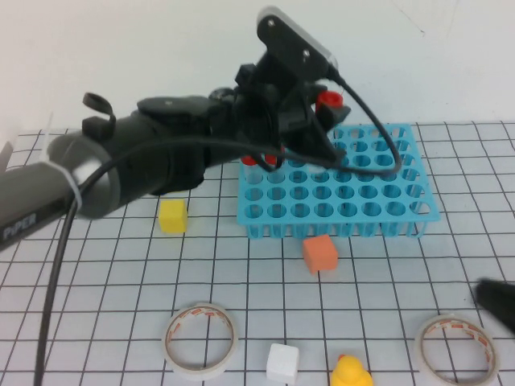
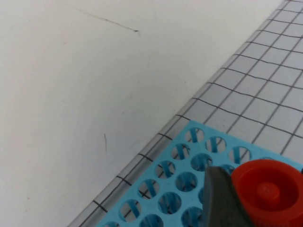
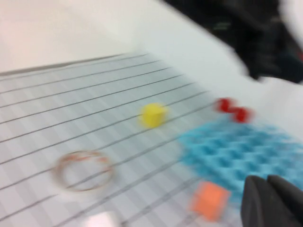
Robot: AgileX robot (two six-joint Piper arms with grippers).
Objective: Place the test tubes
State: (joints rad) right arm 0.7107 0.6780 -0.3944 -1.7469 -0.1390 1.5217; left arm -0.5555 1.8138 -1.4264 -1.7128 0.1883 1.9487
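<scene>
Over the far edge of the blue rack (image 1: pixel 338 197), the left gripper (image 1: pixel 322 121) holds a red-capped test tube (image 1: pixel 327 100), jaws part-closed around it. If the tip lands on the lattice between holes, the tube may tilt or shove the rack. At the near right edge of the table (image 1: pixel 105 305), the right gripper (image 1: pixel 495 299) sits shut and empty.

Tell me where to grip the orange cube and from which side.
Take the orange cube by its two flat side faces, from straight above: it lies flat, with the rack close behind. The shut right gripper at the table's right edge is free; the left gripper holds a tube over the rack.
</scene>
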